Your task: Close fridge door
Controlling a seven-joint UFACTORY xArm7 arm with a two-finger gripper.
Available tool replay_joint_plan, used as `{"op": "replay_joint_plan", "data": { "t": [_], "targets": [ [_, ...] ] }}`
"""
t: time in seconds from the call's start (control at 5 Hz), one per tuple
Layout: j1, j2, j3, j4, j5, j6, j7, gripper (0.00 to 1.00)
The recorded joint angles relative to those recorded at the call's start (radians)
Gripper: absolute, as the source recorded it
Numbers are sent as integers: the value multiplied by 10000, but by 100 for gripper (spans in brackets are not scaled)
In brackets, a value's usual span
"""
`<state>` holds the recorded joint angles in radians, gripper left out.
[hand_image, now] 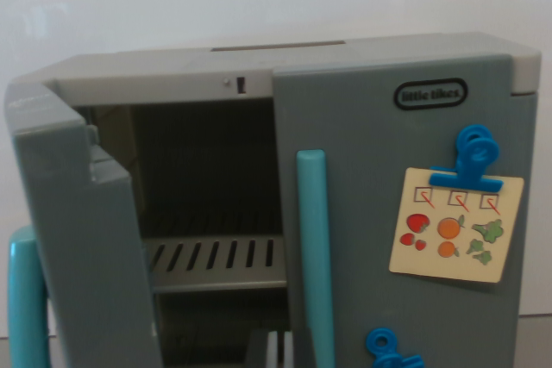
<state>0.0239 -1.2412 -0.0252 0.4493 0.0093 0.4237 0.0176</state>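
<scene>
Plain white wall fills the background behind a grey toy fridge (285, 75) that takes up nearly the whole wrist view. Its right door (414, 213) is shut, carrying a teal handle (315, 256) along its inner edge, a brand badge (431, 94) at about one o'clock, a picture card (454, 224) of fruit and vegetables held by a blue clip (472, 161) at three o'clock, and a second blue clip (388, 349) near five o'clock. The left door (78, 239), the one the task concerns, stands swung wide at nine o'clock, seen nearly edge-on, with its own teal handle (24, 299) showing at the far eight o'clock corner. Between the doors the dark inside lies open, with a slatted shelf (216, 260) across it at about six o'clock. Only the tips of the pincer show, its fingers together; judging by the level, head-on view, the wrist seems to sit in front of the fridge, facing it squarely. The task looks barely begun: the approach step is in hand. The next move likely calls for shifting toward nine o'clock, getting to the outer face of the open door, and sweeping it round toward the opening until it meets the frame.
</scene>
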Motion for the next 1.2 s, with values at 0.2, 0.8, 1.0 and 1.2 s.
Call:
{"op": "replay_joint_plan", "data": {
  "t": [0.2,0.8,1.0,1.2],
  "targets": [
    [0,0,0,0,0,0,0,100],
    [0,88,802,0,0,0,0,100],
    [0,88,802,0,0,0,0,100],
    [0,367,1350,0,0,0,0,100]
  ]
}}
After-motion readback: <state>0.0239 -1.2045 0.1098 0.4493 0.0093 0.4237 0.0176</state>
